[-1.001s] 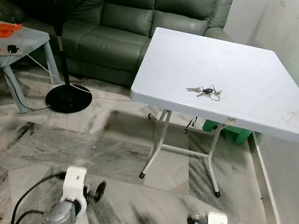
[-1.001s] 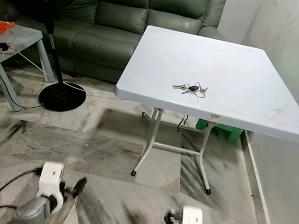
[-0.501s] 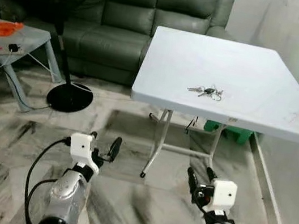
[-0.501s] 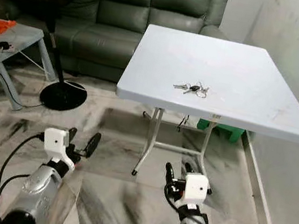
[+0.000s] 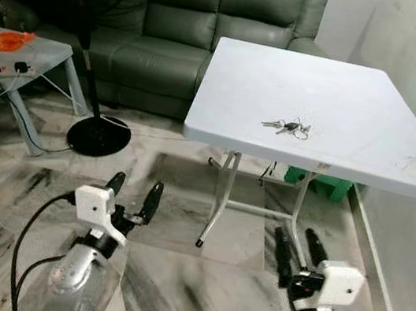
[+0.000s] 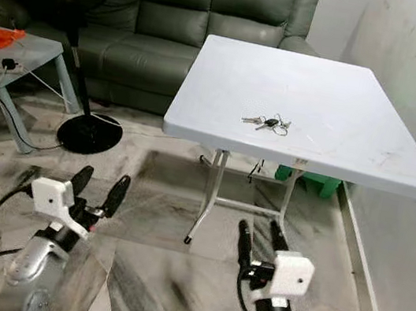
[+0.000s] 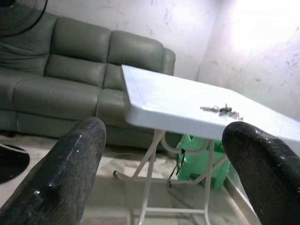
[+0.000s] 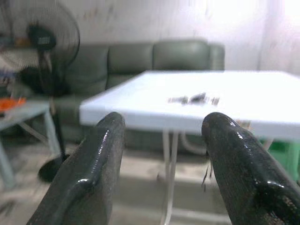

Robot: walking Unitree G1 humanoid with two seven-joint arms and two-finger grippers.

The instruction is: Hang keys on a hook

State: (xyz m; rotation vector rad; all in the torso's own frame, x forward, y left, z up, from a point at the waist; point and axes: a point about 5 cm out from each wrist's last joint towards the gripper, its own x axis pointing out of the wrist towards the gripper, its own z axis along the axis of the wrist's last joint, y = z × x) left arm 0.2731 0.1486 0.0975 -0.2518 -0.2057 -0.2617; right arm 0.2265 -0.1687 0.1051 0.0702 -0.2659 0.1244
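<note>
On the white table (image 5: 370, 143), near its front edge and well apart from both arms, lies a bunch of keys (image 5: 285, 126), flat on the bare top. In front of the table and a little above the height of its top, over the marble floor (image 5: 171, 277), the left gripper (image 5: 134, 193) is raised with its two black fingers spread and nothing between them; the right gripper (image 5: 298, 249) is likewise raised, fingers apart and empty, pointing toward the table. Through each wrist camera the keys (image 7: 221, 110) show between the parted fingers, on the tabletop beyond. Behind the table stands a green sofa (image 5: 188, 32); to the robot's left are a black fan (image 5: 90, 48) and a low side table (image 5: 24, 61) with an orange thing on it
</note>
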